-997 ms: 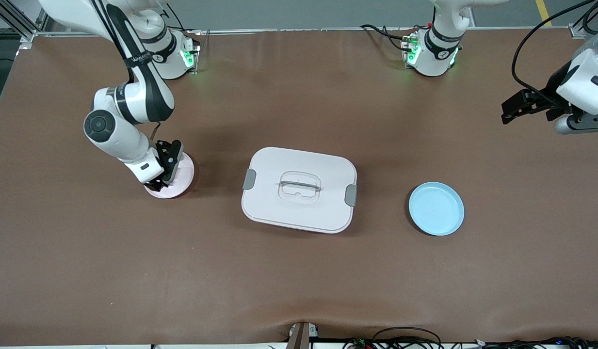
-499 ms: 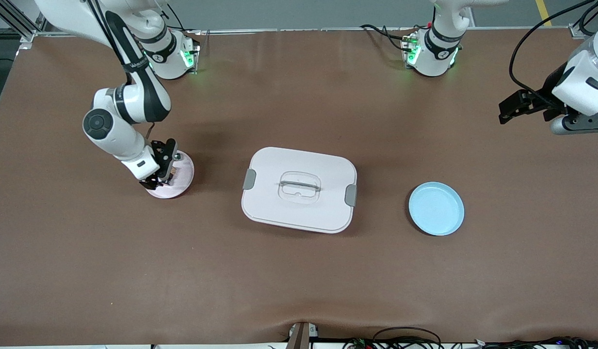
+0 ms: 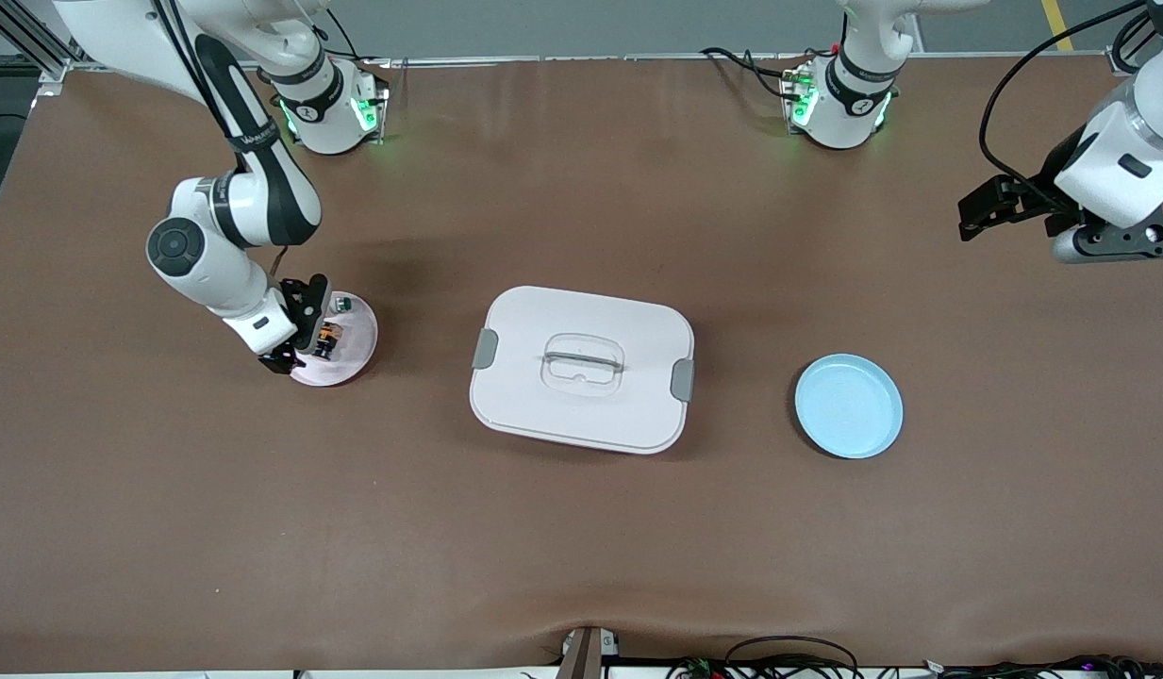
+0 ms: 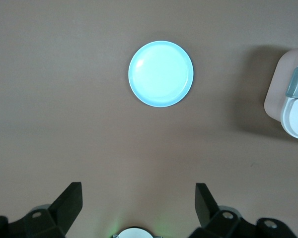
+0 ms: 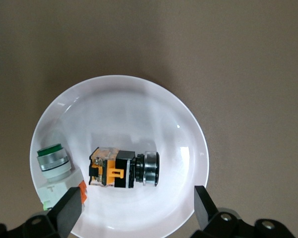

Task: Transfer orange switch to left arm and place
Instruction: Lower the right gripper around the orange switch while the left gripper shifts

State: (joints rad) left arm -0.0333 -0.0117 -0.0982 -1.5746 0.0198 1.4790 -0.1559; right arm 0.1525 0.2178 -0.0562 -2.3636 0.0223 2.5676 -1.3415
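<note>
Since a second ago the right gripper [image 3: 303, 341] has slid toward the right arm's end of the pink plate [image 3: 355, 351], uncovering most of the plate and the two parts on it; before, it hid much of the plate. Its fingers [image 5: 69, 210] stand apart with nothing between them, low over the plate's edge. The switch [image 5: 120, 170] lies on its side in the plate, touching neither finger, beside a whitish piece with a green cap [image 5: 52, 161]. In the front view the switch [image 3: 326, 333] shows only as a tiny dark-orange speck, partly covered by the gripper; the whitish piece [image 3: 342, 304] is a small dot there.

The left gripper [image 3: 985, 207] has shifted slightly toward the box [image 3: 582, 369] and waits in the air over bare table at the left arm's end, fingers [image 4: 67, 203] wide apart and empty. Its arm is cut off at the frame edge. The blue plate [image 3: 848, 406] and the box lie as before, the box between the two plates. The left wrist view catches only a corner of the box [image 4: 293, 96] and one grey latch [image 4: 296, 82]; the blue plate [image 4: 161, 73] shows whole.
</note>
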